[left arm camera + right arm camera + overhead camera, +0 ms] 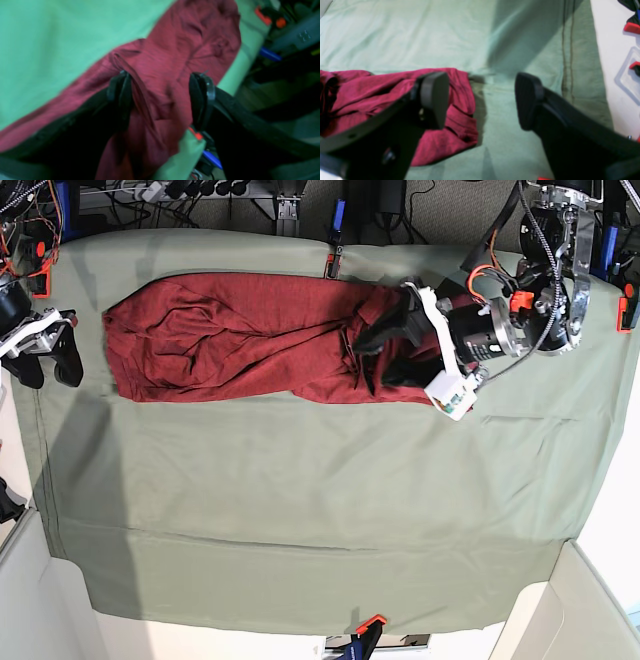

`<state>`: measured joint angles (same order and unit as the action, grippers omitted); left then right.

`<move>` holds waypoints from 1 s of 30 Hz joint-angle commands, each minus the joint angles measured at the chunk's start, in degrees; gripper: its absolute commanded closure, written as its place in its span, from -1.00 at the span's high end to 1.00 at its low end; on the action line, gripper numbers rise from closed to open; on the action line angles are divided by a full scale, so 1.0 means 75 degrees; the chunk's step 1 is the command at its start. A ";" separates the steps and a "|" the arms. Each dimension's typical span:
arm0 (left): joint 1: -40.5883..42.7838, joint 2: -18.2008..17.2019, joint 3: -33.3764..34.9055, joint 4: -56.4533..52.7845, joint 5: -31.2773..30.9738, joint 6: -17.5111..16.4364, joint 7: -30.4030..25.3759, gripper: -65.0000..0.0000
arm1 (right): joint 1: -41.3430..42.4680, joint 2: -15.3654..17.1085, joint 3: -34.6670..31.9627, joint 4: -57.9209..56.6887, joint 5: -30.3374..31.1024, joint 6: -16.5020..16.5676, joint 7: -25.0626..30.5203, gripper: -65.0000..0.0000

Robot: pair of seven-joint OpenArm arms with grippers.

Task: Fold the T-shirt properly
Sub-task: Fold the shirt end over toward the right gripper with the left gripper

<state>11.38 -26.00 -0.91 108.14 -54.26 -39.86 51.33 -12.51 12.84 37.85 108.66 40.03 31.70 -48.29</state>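
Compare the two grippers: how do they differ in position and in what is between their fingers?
The left gripper is over the T-shirt at its bunched end, with red fabric between its fingers; the right gripper has mostly bare green cloth sheet between its fingers, one finger overlapping the shirt's edge. In the base view, the left gripper sits over the shirt, while the right gripper stands off its other end. Both are open, and neither grips the shirt.

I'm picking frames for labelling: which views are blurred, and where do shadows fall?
Left wrist view: smeared and dim, dark brick-red knit T-shirt soft-edged. Right wrist view: sharper, a broad shadow crossing the sage-green cloth sheet. Base view: crisp, evenly lit.
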 commanded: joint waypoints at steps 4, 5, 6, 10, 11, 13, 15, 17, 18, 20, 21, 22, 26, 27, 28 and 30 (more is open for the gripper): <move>-0.0096 -0.0076 -0.0294 0.0137 -0.0134 -0.0019 0.0131 0.16 | 0.0050 0.0102 0.0038 0.0111 0.0122 -0.0003 0.0149 0.27; -0.0096 -0.0073 -0.0271 0.0137 -0.0085 -0.0019 0.0259 0.16 | 0.0052 0.0102 0.0038 0.0111 0.0125 -0.0003 0.0149 0.27; -0.0090 -0.0073 -0.0242 0.0137 0.0061 -0.0019 0.0341 0.16 | 0.0052 0.0099 0.0038 0.0111 0.0128 -0.0003 0.0152 0.27; -0.0052 -0.0201 -0.0012 0.0137 0.0918 -0.0019 0.0469 0.16 | 0.0050 0.0082 0.0038 0.0111 0.0119 -0.0006 0.0152 0.27; -0.0052 -0.0300 0.0131 0.0137 0.1189 -0.0019 0.0469 0.16 | 0.0044 0.0079 0.0038 0.0111 0.0119 -0.0003 0.0146 0.27; -0.0058 -0.0399 0.0347 0.0137 0.1906 -0.0019 0.0420 0.16 | 0.0035 0.0082 0.0038 0.0111 0.0117 -0.0003 0.0146 0.27; -0.0058 -0.0411 0.0396 0.0137 0.2492 -0.0019 0.0227 0.16 | 0.0035 0.0082 0.0038 0.0111 0.0119 -0.0003 0.0149 0.27; -0.0058 -0.0411 0.0396 0.0137 0.2914 -0.0019 -0.0015 0.16 | 0.0038 0.0082 0.0038 0.0111 0.0122 -0.0003 0.0154 0.27; -0.0058 -0.0408 0.0399 0.0137 0.3019 -0.0019 -0.0085 0.16 | 0.0038 0.0082 0.0038 0.0111 0.0119 -0.0003 0.0152 0.27; -0.0058 -0.0411 0.0396 0.0146 0.2978 -0.0019 -0.0125 0.16 | 0.0035 0.0082 0.0038 0.0111 0.0119 -0.0003 0.0152 0.27; -0.0055 -0.0411 0.0396 0.0187 0.2868 -0.0019 -0.0125 0.16 | 0.0035 0.0082 0.0038 0.0111 0.0119 -0.0003 0.0154 0.27; -0.0055 -0.0411 0.0396 0.0265 0.2690 -0.0019 -0.0125 0.16 | 0.0035 0.0082 0.0038 0.0111 0.0117 -0.0003 0.0154 0.27; -0.0055 -0.0411 0.0251 0.0886 0.1961 -0.0019 -0.0192 0.16 | 0.0035 0.0082 0.0038 0.0111 0.0117 0.0000 0.0154 0.27; -0.0055 -0.0411 0.0178 0.1043 0.1731 -0.0019 -0.0187 0.16 | 0.0035 0.0082 0.0038 0.0111 0.0117 0.0000 0.0154 0.27; -0.0052 -0.0414 0.0114 0.1169 0.1498 -0.0019 -0.0175 0.16 | 0.0035 0.0082 0.0038 0.0111 0.0102 -0.0003 0.0154 0.27; -0.0055 -0.0420 0.0058 0.1338 0.1043 -0.0019 -0.0105 0.16 | 0.0035 0.0085 0.0038 0.0111 -0.0035 -0.0003 0.0172 0.27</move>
<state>11.55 -28.45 -0.08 117.21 -45.74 -39.83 51.37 -12.53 12.69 37.85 108.66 38.94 31.70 -48.27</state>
